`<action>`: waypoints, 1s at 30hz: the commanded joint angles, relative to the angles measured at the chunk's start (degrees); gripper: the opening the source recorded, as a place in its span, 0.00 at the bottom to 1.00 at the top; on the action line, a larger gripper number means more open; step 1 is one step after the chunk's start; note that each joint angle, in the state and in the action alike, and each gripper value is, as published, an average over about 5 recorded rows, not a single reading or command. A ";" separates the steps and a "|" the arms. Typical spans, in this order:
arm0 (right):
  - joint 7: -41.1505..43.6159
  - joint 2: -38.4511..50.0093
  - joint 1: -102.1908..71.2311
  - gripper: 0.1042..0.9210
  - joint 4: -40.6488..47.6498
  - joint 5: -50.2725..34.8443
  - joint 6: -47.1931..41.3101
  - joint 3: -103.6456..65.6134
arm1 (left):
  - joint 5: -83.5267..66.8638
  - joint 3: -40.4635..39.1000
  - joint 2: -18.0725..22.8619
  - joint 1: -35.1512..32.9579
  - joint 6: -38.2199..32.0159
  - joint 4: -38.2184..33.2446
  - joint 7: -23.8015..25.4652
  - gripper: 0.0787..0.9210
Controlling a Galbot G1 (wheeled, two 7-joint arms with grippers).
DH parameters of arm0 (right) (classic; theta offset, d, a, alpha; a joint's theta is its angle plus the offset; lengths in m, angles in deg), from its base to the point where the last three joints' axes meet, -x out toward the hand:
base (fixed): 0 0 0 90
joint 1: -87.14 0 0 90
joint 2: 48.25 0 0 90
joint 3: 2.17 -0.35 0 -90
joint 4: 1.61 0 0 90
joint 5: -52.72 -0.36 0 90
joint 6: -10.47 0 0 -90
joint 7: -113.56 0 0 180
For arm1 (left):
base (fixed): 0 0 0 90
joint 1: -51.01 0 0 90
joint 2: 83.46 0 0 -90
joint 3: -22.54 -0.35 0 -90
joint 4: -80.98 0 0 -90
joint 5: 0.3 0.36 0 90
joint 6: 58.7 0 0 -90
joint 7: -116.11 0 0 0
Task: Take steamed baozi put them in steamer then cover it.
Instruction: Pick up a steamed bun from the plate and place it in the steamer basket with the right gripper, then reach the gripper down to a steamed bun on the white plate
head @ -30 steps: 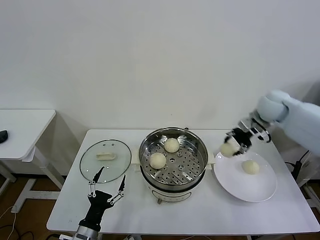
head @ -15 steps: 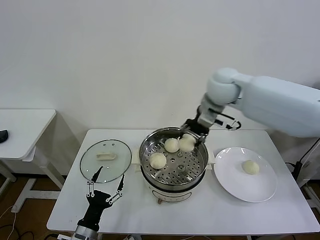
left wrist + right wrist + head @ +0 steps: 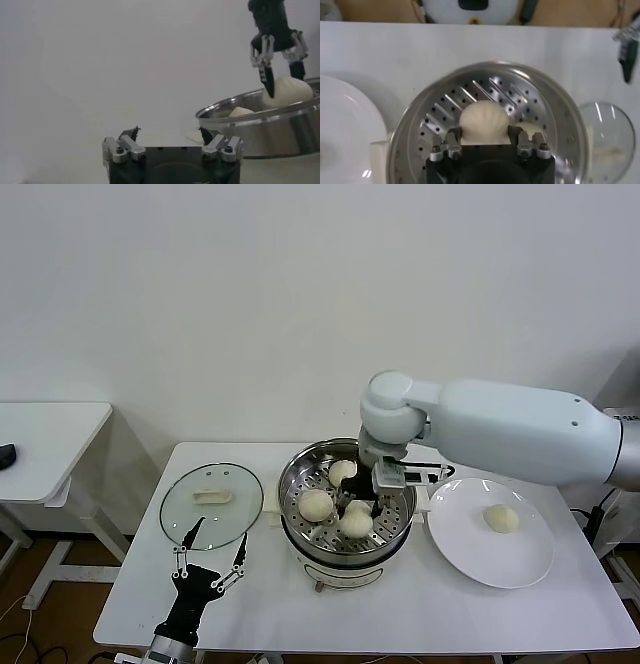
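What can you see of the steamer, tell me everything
The steamer is a round, shiny steel pot on a white base with side handles, mid-table between the glass cover and the plate. Its perforated tray holds two loose baozi; the right tool grips a third baozi inside.

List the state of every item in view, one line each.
Steamer: uncovered, three baozi inside.
Held baozi: in the right gripper, low over the tray.
Two other baozi: resting on the tray.
Last baozi: on the plate.
Cover: flat on the table, left of the steamer.
Left gripper: open, idle near the cover.
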 commanded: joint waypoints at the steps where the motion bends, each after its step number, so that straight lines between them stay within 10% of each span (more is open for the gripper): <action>1: 0.52 -1.96 -3.50 0.66 -1.68 4.08 3.56 0.03 | -0.06 0.04 0.05 0.03 -0.07 0.18 0.01 0.88; 30: 3.79 1.99 -3.77 0.88 1.32 2.95 -0.02 -9.28 | -0.24 0.15 0.41 0.21 -0.05 0.59 -0.05 0.88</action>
